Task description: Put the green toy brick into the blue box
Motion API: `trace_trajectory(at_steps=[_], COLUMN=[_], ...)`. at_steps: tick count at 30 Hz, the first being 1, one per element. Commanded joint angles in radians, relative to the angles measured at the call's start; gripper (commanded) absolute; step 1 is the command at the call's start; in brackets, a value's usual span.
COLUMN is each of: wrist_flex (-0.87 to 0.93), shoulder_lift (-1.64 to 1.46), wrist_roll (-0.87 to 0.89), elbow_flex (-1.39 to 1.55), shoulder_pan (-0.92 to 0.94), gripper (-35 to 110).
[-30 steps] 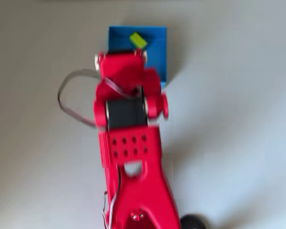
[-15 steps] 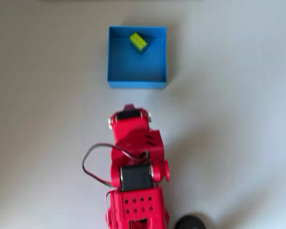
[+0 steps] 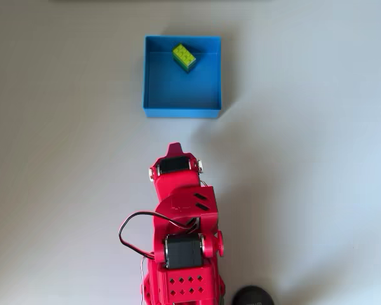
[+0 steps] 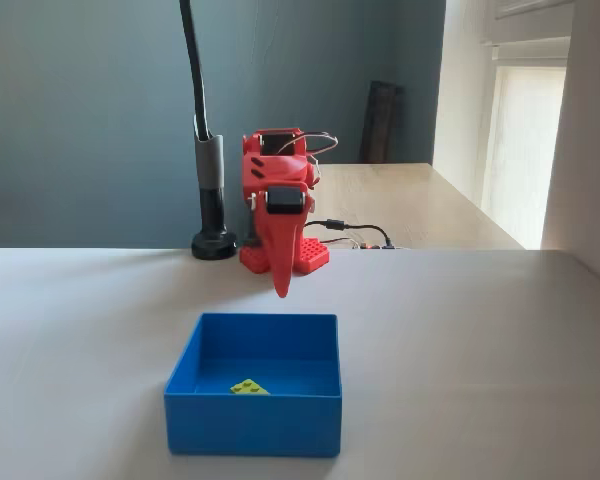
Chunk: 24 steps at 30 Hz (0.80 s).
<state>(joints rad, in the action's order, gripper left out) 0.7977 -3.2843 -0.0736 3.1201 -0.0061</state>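
Red and tapered to a single point in the fixed view, the two-finger pincer [image 4: 283, 285] hangs with its fingers brought together on nothing, raised above the pale tabletop [image 3: 305, 127]. Beyond its tip, well apart from it, the square bright-blue plastic box [image 3: 181, 112] with thin upright walls is set on the table. Inside it, against the wall farthest from the pincer, the small lime-green studded plastic brick [image 3: 185, 56] is seen lying flat on the blue floor, studs up. The brick is judged light, stiff and rather smooth; it would best be pinched across its two flat long sides. The task appears done.
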Motion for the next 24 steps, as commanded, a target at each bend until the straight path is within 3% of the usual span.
trace_trajectory(at_steps=[1, 24], wrist_flex=[0.043, 0.041], shoulder_lift=[-0.029, -0.029], wrist_roll=[0.009, 0.003], elbow_flex=[0.012, 0.012], shoulder_pan=[0.014, 0.011], gripper=[0, 0])
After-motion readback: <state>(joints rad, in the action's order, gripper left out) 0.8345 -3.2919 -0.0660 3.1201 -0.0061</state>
